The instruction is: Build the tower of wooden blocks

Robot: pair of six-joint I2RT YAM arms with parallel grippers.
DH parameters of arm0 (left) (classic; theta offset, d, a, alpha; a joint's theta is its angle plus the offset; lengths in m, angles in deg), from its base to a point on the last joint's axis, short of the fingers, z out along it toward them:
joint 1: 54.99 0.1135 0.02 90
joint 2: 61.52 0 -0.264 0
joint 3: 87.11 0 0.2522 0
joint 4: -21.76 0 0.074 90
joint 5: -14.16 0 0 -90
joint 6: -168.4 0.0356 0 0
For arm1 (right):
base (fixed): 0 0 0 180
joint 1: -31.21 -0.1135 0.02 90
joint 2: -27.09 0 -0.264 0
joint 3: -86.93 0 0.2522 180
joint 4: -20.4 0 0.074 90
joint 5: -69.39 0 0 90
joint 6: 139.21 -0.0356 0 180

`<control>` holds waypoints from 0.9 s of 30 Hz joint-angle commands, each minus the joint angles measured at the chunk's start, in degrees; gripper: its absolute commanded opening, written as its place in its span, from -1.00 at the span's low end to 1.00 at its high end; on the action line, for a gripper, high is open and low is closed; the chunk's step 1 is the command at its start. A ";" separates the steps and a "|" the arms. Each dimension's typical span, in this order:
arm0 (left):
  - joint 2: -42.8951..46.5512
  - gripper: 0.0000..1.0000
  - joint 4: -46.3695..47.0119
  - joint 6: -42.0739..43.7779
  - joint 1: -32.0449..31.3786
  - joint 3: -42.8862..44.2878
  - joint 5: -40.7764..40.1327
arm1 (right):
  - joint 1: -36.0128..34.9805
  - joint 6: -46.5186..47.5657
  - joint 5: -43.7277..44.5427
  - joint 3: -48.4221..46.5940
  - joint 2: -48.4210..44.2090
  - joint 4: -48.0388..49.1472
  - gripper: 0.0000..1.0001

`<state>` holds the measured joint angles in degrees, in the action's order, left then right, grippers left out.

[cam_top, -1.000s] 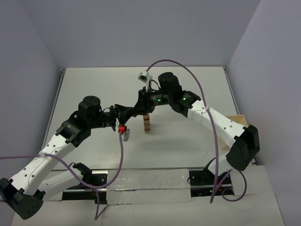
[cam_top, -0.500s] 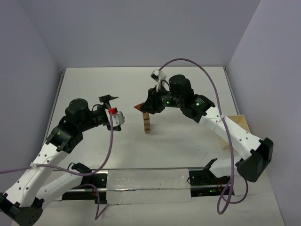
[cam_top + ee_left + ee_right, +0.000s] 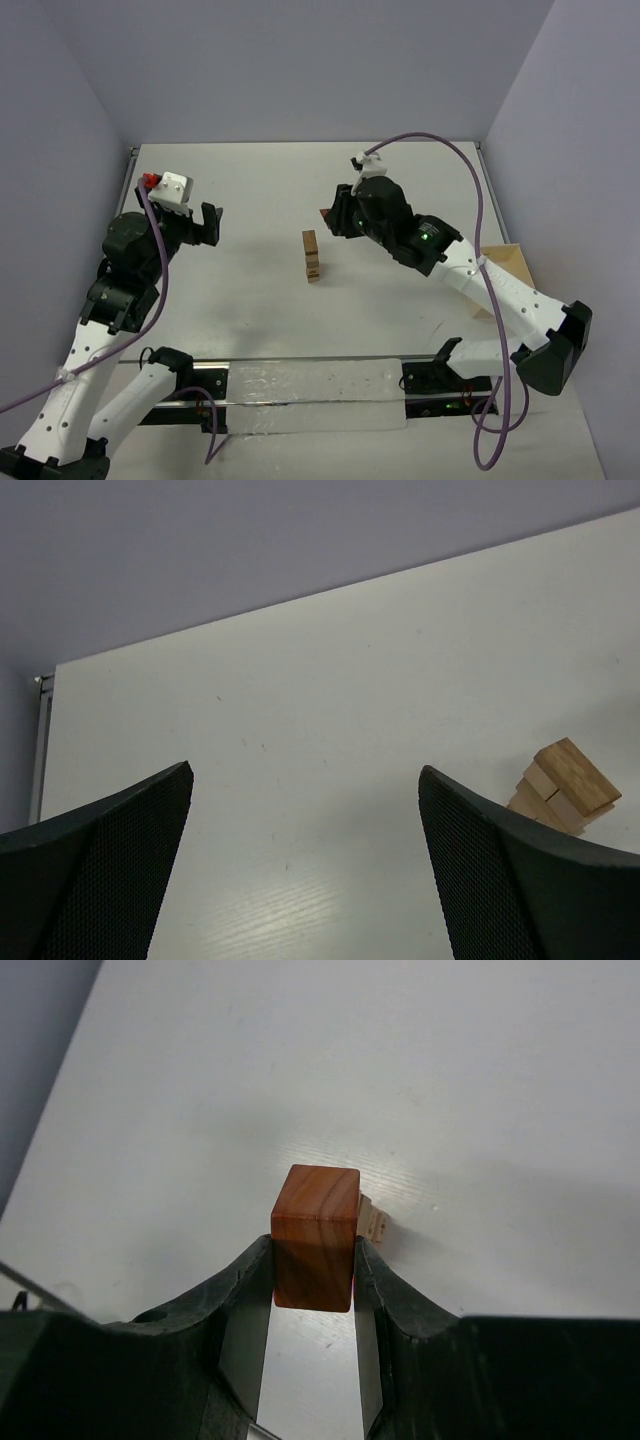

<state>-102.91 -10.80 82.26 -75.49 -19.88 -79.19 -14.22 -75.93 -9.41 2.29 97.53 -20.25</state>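
Observation:
The wood block tower (image 3: 312,256) is a short narrow stack of tan blocks in the middle of the white table; the left wrist view shows it at the lower right (image 3: 565,788). My right gripper (image 3: 332,216) hovers just right of and behind the tower, shut on a reddish-brown block (image 3: 315,1245). In the right wrist view the tower (image 3: 373,1222) peeks out behind that block. My left gripper (image 3: 207,222) is raised far to the left of the tower. It is open, with nothing between its black fingers (image 3: 110,870).
A pale wooden tray (image 3: 506,262) sits at the table's right edge, partly hidden by the right arm. Purple cables loop over both arms. Grey walls close the table at the back and sides.
My left gripper opened and pulled back left and upward, away from the tower. My right gripper, still holding the reddish-brown block, shifted right and slightly back from above the tower.

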 commanded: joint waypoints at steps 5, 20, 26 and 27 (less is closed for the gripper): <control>-1.24 0.99 5.44 -6.52 1.55 -0.85 -4.80 | -12.43 0.40 27.55 1.45 1.88 3.82 -1.00; -0.08 0.99 8.21 -7.27 2.92 -1.79 -4.31 | -15.73 -11.06 31.83 -1.92 10.10 -0.78 -1.00; -1.06 0.99 9.19 -8.06 3.01 -2.04 -2.98 | -15.91 -13.08 32.64 -5.68 14.44 -3.34 -1.00; -1.06 0.99 9.28 -8.08 3.01 -2.06 -2.98 | -15.91 -13.17 32.59 -5.97 14.90 -3.55 -1.00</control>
<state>-103.79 -4.96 75.51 -72.84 -21.95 -83.13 -29.62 -86.29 19.51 0.08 110.75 -22.64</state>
